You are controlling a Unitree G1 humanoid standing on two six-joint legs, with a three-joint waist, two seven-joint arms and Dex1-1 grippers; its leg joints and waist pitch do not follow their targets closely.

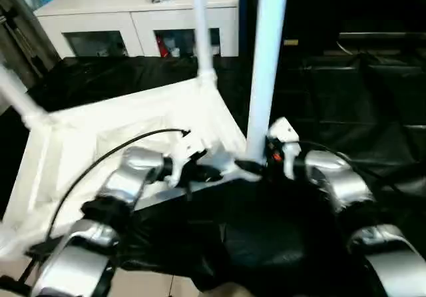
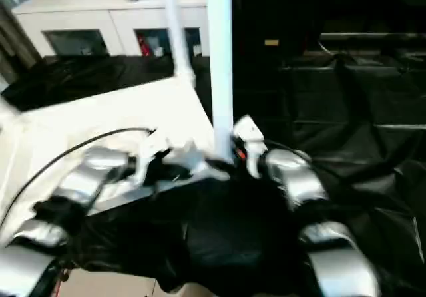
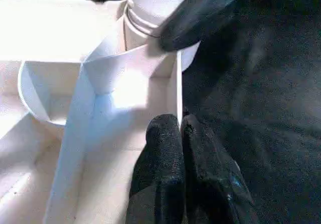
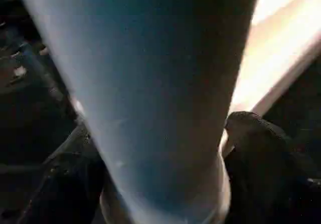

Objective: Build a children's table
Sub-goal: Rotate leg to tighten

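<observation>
The right gripper (image 1: 256, 162), its black fingers (image 4: 261, 143) spread around the long white tubular leg (image 1: 266, 64), stands at the white plastic tabletop's (image 1: 120, 137) near corner socket (leg upright), while the left gripper (image 3: 180, 133) rests shut on the rim.

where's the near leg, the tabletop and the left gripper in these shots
near leg (image 1: 266, 64): left eye view, on the middle of its upright tube.
tabletop (image 1: 100, 134): left eye view, on its ribbed underside.
left gripper (image 3: 180, 133): left wrist view, between its two black fingertips at the tabletop's rim.
</observation>
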